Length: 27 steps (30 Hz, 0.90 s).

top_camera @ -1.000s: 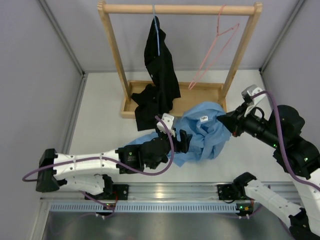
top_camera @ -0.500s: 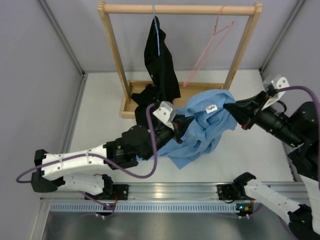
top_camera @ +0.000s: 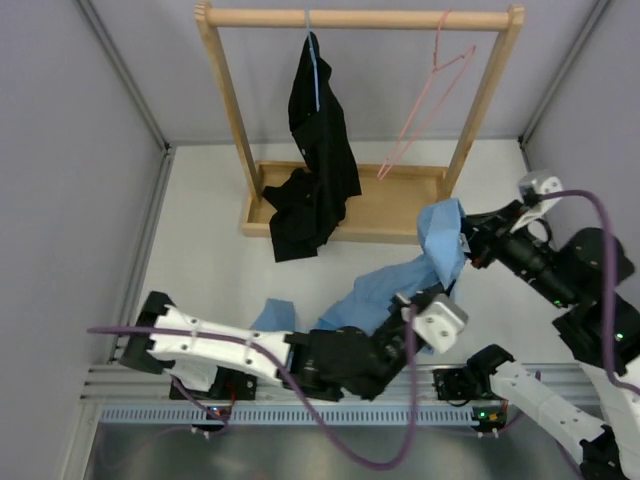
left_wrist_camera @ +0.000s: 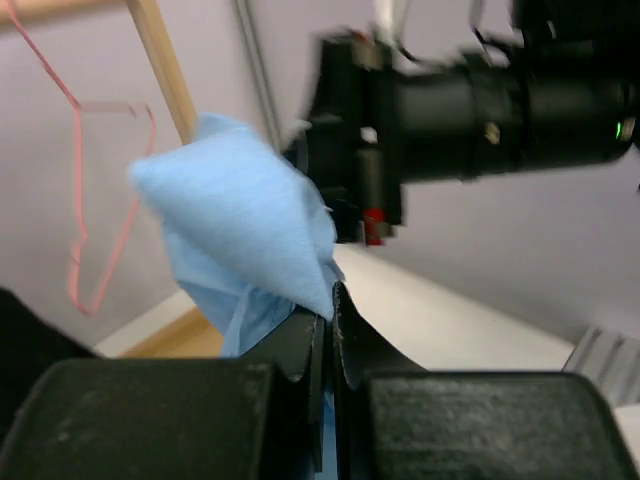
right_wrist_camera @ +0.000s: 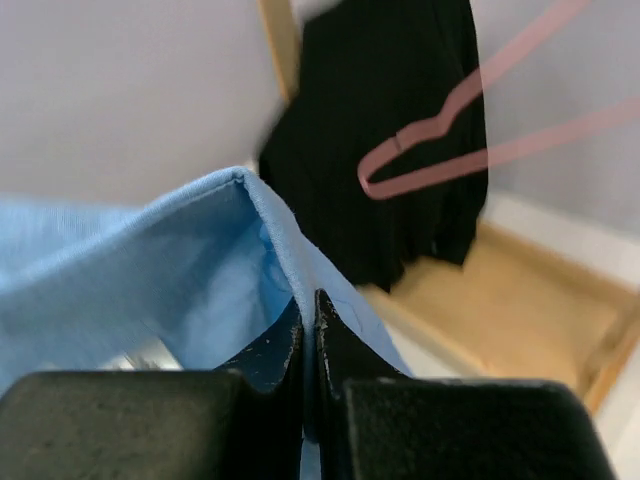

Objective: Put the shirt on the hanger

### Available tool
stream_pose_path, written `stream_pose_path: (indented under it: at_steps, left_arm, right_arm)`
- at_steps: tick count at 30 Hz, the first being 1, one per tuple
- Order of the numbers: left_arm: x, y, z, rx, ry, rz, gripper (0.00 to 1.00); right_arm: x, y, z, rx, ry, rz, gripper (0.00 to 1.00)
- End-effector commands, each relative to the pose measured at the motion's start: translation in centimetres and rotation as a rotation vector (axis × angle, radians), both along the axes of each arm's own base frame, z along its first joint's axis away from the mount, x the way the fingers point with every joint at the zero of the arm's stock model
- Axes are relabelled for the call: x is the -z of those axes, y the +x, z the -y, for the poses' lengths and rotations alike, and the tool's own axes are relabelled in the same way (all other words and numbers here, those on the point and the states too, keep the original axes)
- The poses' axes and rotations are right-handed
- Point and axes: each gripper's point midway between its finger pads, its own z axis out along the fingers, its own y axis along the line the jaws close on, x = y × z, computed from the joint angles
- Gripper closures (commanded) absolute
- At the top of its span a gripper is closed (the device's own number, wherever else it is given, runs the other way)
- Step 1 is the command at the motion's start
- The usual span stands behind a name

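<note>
The light blue shirt [top_camera: 400, 275] hangs stretched between both grippers, its lower part trailing onto the table at the near middle. My right gripper [top_camera: 468, 243] is shut on a raised fold of the shirt [right_wrist_camera: 120, 270], its jaws [right_wrist_camera: 308, 305] pinching the fabric. Lower and closer in, my left gripper [top_camera: 424, 297] is shut on another fold of the shirt [left_wrist_camera: 240, 210], with cloth running between the pressed-together tips [left_wrist_camera: 328, 300]. The pink hanger [top_camera: 430, 100] hangs empty on the right of the rail, beyond both grippers; it shows too in the left wrist view [left_wrist_camera: 100, 230] and the right wrist view [right_wrist_camera: 470, 150].
A wooden rack [top_camera: 360, 18] with a base tray [top_camera: 400, 205] stands at the back. A black garment [top_camera: 320, 150] hangs from a blue hanger [top_camera: 314, 70] on the rail's left, spilling over the tray. Grey walls close in left and right.
My left gripper shut on the shirt and swung right and toward the near edge. The right gripper lifted its fold, so the shirt is now pulled out between the two.
</note>
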Motion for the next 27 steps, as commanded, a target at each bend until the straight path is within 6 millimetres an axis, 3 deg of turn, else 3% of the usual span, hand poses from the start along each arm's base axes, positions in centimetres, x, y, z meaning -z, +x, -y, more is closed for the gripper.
stream_pose_path:
  at_steps: [1, 2, 3, 4, 6, 7, 9, 10, 11, 13, 16, 17, 18, 20, 22, 24, 25, 27]
  left_arm:
    - [7.1, 6.0, 0.1, -0.268, 0.047, -0.202, 1.0]
    - [8.3, 7.4, 0.2, -0.258, 0.046, -0.264, 1.0]
    - [11.0, 8.2, 0.8, -0.184, 0.147, -0.313, 1.0]
    - [12.1, 11.5, -0.4, -0.209, 0.069, -0.438, 1.0]
    - [14.2, 12.3, -0.5, -0.136, 0.101, -0.497, 1.0]
    - [14.4, 13.7, -1.7, -0.144, 0.092, -0.515, 1.0]
    - [17.5, 14.3, -2.2, -0.069, 0.12, -0.639, 1.0]
    - [19.3, 17.0, -4.5, -0.111, 0.138, -0.714, 1.0]
    - [21.6, 17.6, -5.4, -0.092, 0.16, -0.79, 1.0]
    - [24.2, 19.2, -7.1, -0.04, 0.175, -0.916, 1.0]
    - [26.4, 18.7, -7.0, 0.048, 0.273, -0.966, 1.0]
    - [28.1, 18.6, -6.6, 0.058, 0.333, -0.999, 1.0]
    - [27.3, 18.8, -5.9, 0.088, 0.35, -0.979, 1.0]
    - [28.2, 19.2, -4.9, 0.115, 0.385, -1.0, 1.0]
    - [26.7, 19.9, -3.8, 0.157, 0.369, -0.973, 1.0]
    - [25.7, 19.0, -2.5, 0.263, 0.383, -0.959, 1.0]
    - [24.3, 18.9, -1.9, 0.304, 0.367, -0.938, 1.0]
    - [23.1, 18.0, -1.3, 0.362, 0.359, -0.927, 1.0]
  right_arm:
    - [5.3, 3.4, 1.1, 0.171, 0.024, -0.135, 1.0]
    - [8.6, 4.7, 1.4, 0.227, -0.005, -0.197, 1.0]
    - [9.7, 5.2, 2.1, 0.276, -0.006, -0.217, 1.0]
    - [11.1, 5.7, 2.4, 0.318, -0.007, -0.252, 1.0]
    - [14.4, 7.0, 3.4, 0.41, -0.042, -0.317, 1.0]
    - [15.6, 7.4, 3.4, 0.426, -0.05, -0.352, 1.0]
    - [18.5, 8.0, 3.1, 0.45, -0.082, -0.429, 1.0]
    - [19.4, 8.2, 3.1, 0.459, -0.092, -0.452, 1.0]
    - [20.5, 8.3, 3.4, 0.481, -0.104, -0.475, 1.0]
    - [21.8, 8.6, 3.6, 0.511, -0.118, -0.501, 1.0]
    - [22.3, 8.9, 3.7, 0.521, -0.132, -0.5, 1.0]
    - [22.3, 9.1, 3.9, 0.537, -0.137, -0.496, 0.98]
    - [22.4, 9.3, 4.2, 0.553, -0.156, -0.495, 0.98]
    - [21.6, 9.6, 5.8, 0.636, -0.169, -0.473, 0.98]
    - [21.2, 9.5, 7.5, 0.715, -0.209, -0.462, 1.0]
    - [20.3, 9.4, 8.6, 0.751, -0.234, -0.435, 0.99]
    - [20.5, 9.2, 9.0, 0.752, -0.258, -0.445, 0.97]
    - [20.3, 8.7, 8.4, 0.686, -0.285, -0.447, 0.82]
